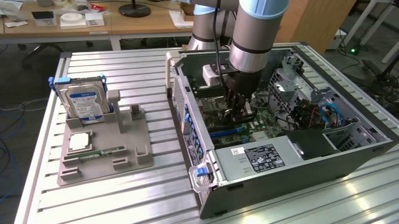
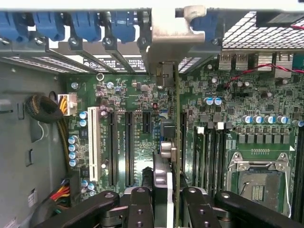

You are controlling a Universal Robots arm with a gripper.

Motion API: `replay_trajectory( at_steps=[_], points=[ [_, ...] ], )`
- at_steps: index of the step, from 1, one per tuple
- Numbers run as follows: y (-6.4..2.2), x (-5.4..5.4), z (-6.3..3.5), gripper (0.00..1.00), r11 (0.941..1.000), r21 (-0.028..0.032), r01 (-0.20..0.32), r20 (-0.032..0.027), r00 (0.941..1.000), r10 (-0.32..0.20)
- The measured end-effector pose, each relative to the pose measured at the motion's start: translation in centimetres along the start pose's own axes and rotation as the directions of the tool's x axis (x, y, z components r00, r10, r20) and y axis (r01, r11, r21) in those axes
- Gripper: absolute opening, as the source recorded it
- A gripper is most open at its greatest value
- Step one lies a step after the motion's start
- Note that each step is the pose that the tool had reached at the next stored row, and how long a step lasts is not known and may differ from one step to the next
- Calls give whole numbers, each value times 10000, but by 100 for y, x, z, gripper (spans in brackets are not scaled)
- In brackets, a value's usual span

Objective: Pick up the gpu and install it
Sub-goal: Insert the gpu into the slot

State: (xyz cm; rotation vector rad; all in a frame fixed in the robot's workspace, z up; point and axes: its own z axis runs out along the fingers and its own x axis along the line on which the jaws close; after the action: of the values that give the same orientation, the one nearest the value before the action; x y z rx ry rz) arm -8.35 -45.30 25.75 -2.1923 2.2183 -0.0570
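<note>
Green-edged gpu (image 2: 176, 142) (silver bracket end) upright between gripper (image 2: 167, 199) fingers

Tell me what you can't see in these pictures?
- Whether the gpu sits in its slot: in the wrist view it stands edge-on and hides its own bottom edge.
- The gpu in the exterior view: the arm and gripper cover most of it.
- The label print in the exterior view: too small to read.
</note>
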Motion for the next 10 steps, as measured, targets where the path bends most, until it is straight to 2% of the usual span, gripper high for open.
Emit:
replay_trajectory(
  at_steps=[4, 10],
  points=[
    [-42, -1, 19, 29, 10000, 0, -1, 1, 10000, 1],
    [-45, 10, 48, 29, 10000, 0, 0, 1, 10000, 0]
  ],
)
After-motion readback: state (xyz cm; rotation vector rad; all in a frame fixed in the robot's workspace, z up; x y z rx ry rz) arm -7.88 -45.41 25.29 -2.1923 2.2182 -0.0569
